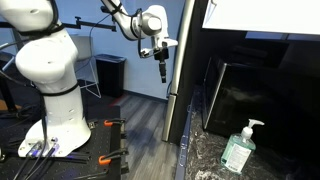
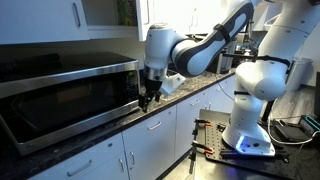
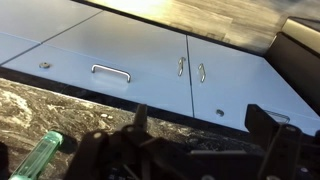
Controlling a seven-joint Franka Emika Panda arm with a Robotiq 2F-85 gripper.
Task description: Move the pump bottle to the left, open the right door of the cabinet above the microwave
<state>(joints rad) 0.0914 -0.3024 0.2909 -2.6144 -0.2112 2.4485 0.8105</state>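
Any print on the pump bottle (image 1: 240, 148) is too small for me to read, and I can make out no lettering on the microwave (image 2: 60, 95) either.

The bottle stands upright on the dark speckled countertop (image 1: 205, 160), just in front of the microwave's glossy face (image 1: 265, 90). In that exterior view my gripper (image 1: 163, 72) hangs fingers-down, higher than the bottle and well apart from it, out past the counter's end. In an exterior view from the opposite side the gripper (image 2: 146, 100) sits close by the microwave's corner, under the white cabinet (image 2: 40, 20).

In the wrist view the gripper (image 3: 200, 125) has its dark fingers (image 3: 265, 130) spread wide with nothing between them. The green bottle (image 3: 35, 155) shows at the lower-left corner, outside the fingers. Beyond the stone edge lie white lower cabinet fronts (image 3: 110, 50) with silver handles.
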